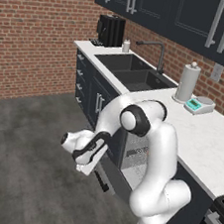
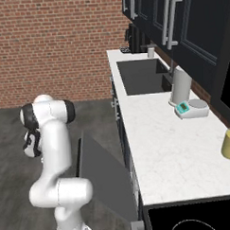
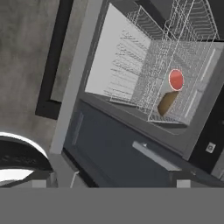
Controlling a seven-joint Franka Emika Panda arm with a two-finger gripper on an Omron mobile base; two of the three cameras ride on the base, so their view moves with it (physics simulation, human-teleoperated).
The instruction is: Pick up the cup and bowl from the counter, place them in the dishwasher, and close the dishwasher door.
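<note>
The dishwasher stands open under the counter, and its white wire rack shows in the hand view. Inside the rack lies the cup, its salmon-red inside facing me, with the olive-brown bowl right beside it. The dark dishwasher door hangs half raised, slanting out from the cabinet front, and the neighbouring cabinet's navy panel lies just ahead of the hand. My gripper hovers low at the door's outer edge; its fingertips sit wide apart, open, with nothing between them.
On the counter are a double sink, a paper towel roll, a small scale and a yellow jar. A black stove stands one cabinet along from the dishwasher. Grey floor spreads to the left.
</note>
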